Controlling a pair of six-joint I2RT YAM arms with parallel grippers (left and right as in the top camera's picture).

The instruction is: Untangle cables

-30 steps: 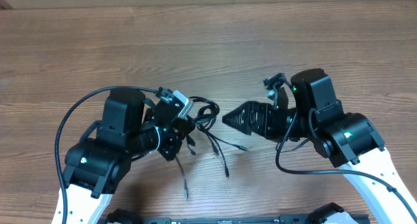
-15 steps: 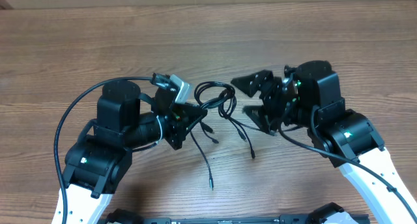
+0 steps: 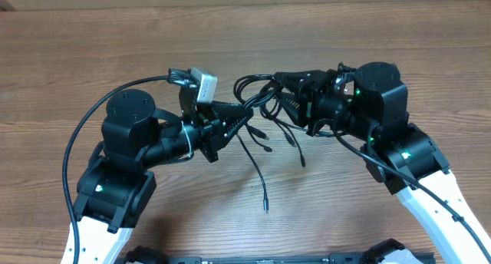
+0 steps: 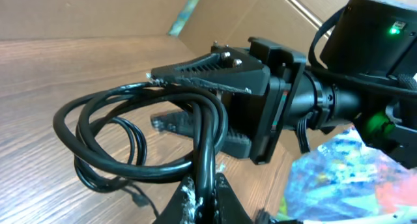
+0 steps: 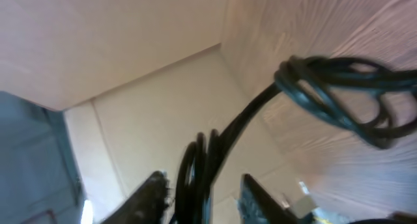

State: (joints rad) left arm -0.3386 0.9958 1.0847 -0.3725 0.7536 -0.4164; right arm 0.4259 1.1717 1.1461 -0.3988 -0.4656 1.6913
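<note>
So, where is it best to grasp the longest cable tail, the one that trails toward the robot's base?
Probably just behind its plug tip, from above, jaws across the cord. There the long tail runs straight and alone, well apart from the tangle, so nothing else should get caught.

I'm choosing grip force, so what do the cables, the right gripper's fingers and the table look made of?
The cables: smooth black rubber or plastic jacket, slightly glossy, bending in soft loops.
The right gripper's fingers: matte black plastic, possibly printed, judging by the fine ridged lines.
The table: wood or wood-look laminate, matte, with visible grain.
</note>
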